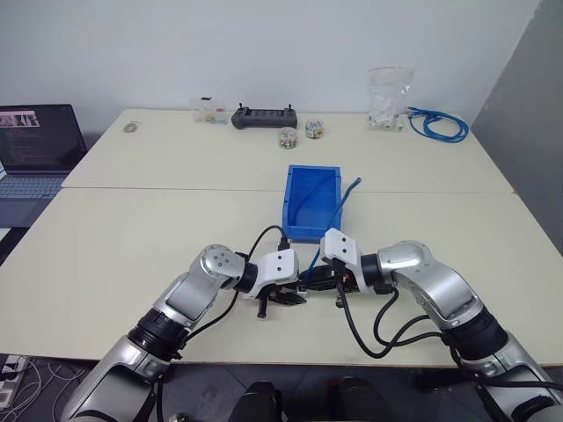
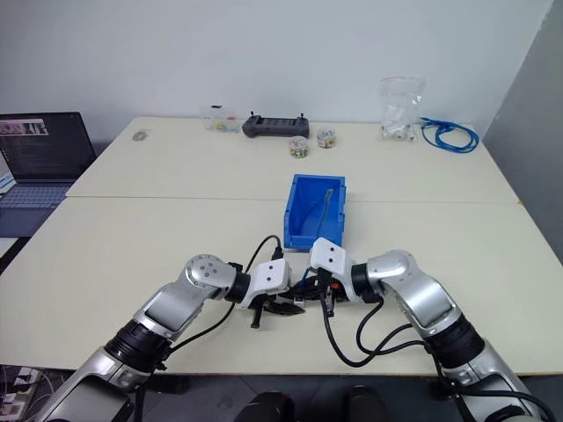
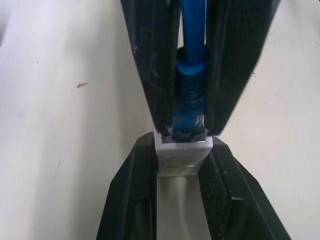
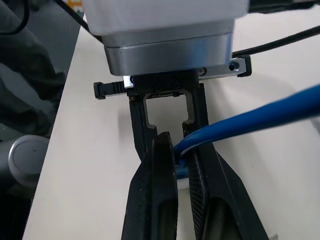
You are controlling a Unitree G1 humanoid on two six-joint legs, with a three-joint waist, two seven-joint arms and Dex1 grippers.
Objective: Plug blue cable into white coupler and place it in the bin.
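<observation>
Left gripper [image 3: 182, 160] is pinching the white coupler [image 3: 182, 159] while our right gripper [image 3: 190, 100] is clamping the blue cable [image 3: 191, 30]; head views are hiding this joint at lower centre.

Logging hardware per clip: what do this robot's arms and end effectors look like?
Both arms have silver-grey rounded shells with black joint sections. Each wrist carries a white boxy housing with small dark dots, and black cables loop from it. The left end effector and the right end effector each have two slim black tapering fingers, lightly textured on the inner faces.
</observation>
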